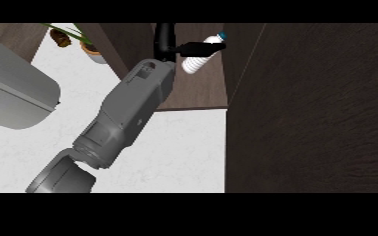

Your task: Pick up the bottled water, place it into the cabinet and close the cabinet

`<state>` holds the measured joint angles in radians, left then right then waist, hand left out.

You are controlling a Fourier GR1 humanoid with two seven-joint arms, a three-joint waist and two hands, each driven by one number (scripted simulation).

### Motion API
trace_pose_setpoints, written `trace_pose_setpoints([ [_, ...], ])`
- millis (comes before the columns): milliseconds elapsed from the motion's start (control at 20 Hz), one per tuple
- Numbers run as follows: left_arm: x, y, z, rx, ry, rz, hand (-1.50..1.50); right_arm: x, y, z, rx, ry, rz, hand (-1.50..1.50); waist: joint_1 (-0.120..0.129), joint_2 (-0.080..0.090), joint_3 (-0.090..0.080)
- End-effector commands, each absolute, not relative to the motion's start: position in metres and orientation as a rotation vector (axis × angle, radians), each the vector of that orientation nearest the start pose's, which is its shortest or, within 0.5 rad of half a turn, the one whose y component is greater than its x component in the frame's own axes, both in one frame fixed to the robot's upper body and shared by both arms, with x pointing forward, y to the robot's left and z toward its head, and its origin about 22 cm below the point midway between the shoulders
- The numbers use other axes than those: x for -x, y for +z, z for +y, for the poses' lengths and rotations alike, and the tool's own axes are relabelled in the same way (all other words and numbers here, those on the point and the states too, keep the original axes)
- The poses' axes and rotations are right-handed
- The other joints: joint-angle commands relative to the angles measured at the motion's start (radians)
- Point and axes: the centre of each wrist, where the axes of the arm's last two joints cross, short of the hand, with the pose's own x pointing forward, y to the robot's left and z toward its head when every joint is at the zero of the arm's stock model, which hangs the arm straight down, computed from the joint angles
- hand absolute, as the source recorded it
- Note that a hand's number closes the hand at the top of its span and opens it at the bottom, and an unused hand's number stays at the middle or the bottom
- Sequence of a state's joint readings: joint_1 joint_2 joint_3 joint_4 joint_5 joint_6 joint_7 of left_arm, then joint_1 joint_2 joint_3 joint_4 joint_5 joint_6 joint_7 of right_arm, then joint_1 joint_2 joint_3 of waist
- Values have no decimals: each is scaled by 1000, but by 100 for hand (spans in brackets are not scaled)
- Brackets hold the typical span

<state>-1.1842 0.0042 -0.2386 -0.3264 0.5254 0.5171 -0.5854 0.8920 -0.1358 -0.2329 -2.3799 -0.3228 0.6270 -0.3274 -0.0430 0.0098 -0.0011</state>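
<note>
the left hand [177, 47] has its black fingers beside a ribbed, unlabelled bottled water [199, 55], inside the dark wood-grain cabinet [303, 110].

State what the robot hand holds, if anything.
The black robot hand holds nothing; the clear plastic water bottle is beside it, inside the dark wooden cabinet.

White speckled counter [184, 145]; dark wood panel [303, 110] at right; potted plant [85, 42] far left; grey appliance [22, 95], perhaps toaster.

Bottled water [198, 59] beside robot hand [177, 46] inside cabinet [199, 90], plant [77, 40] left
</note>
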Motion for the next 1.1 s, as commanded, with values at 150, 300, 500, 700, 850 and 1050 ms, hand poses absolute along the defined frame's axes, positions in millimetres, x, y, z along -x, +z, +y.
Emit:
trace_pose_setpoints([
  [150,-425,69,66,107,13,-1954,-150,-31,131,-302,-183,247,-1931,-150,23,-9,0],
  [300,-424,85,57,147,18,-1925,-150,-29,132,-306,-178,271,-1925,-150,23,-13,0],
  [500,-401,85,44,204,3,-1919,-150,-32,118,-307,-181,255,-1896,-150,42,-21,1],
  [700,-377,57,51,271,15,-1907,-150,-35,135,-289,-180,236,-1914,-150,54,-17,0],
  [850,-354,57,50,296,27,-1906,-150,-33,135,-289,-177,229,-1908,-150,67,-22,0],
  [1050,-324,53,49,349,43,-1900,-150,-31,134,-292,-164,271,-1915,-150,50,-18,0],
])
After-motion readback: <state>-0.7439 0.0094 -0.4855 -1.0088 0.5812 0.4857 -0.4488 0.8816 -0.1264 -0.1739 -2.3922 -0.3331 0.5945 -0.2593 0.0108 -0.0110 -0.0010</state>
